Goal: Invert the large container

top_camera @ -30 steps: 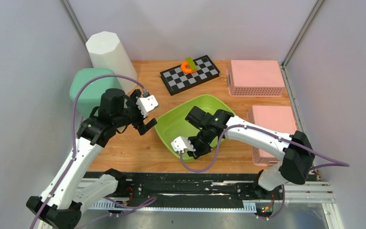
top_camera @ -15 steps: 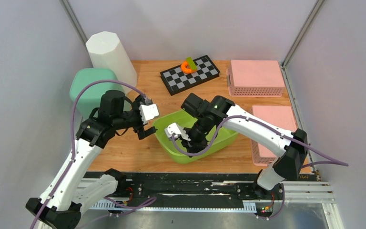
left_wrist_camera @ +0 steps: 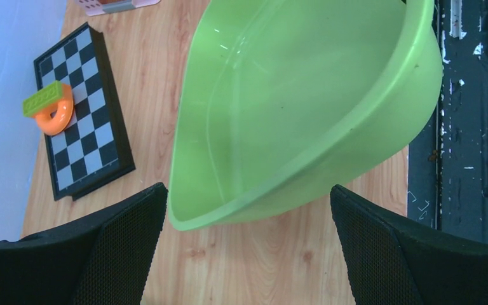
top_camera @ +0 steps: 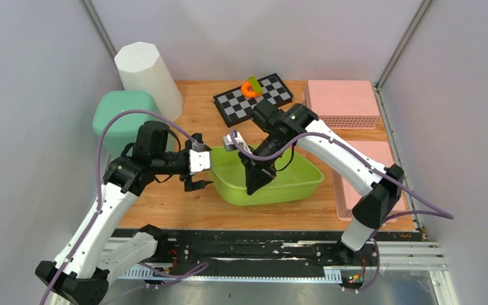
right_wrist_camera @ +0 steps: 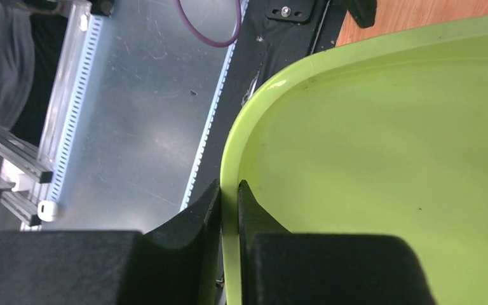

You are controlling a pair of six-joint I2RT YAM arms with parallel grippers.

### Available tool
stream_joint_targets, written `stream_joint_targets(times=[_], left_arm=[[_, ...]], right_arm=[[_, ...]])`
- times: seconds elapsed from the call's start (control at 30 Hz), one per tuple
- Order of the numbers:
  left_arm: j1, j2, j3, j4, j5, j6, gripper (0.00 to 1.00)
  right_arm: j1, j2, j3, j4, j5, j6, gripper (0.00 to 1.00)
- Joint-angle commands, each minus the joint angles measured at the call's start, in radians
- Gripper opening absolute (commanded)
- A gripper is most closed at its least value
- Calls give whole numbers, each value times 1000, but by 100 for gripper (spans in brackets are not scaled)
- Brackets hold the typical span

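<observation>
The large container is a lime-green basin. It is tipped up on its side on the wooden table, its opening facing the far side. My right gripper is shut on its raised rim, one finger inside and one outside, as the right wrist view shows on the basin. My left gripper is open and empty just left of the basin's left end. In the left wrist view the basin hangs between and beyond the spread fingers of the left gripper, not touching them.
A tall white container and a teal tub stand at the back left. A checkerboard carrying an orange ring lies at the back. Two pink baskets are on the right.
My right gripper has lifted the basin's near rim up and toward the back, tipping the basin from flat onto its side. My left gripper has moved right, close to the basin's left end.
</observation>
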Motion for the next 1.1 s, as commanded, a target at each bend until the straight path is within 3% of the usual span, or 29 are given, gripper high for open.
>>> stream_joint_targets(times=[0.0,0.17,0.5,0.77,0.87,1.07], left_arm=[[5,22,-3,-4,52,38,100],[5,47,-1,18,43,46,97],[4,69,7,-67,130,126,66],[-4,68,-11,-110,141,150,51],[-6,67,-20,-114,146,153,38],[-5,60,-50,-95,137,133,33]], right_arm=[[-20,27,50,-68,-132,33,3],[-20,53,82,-89,-169,53,3],[-32,93,136,-100,-190,85,3],[-54,146,198,-101,-218,124,3],[-60,163,213,-102,-223,135,3],[-73,181,228,-99,-230,151,3]])
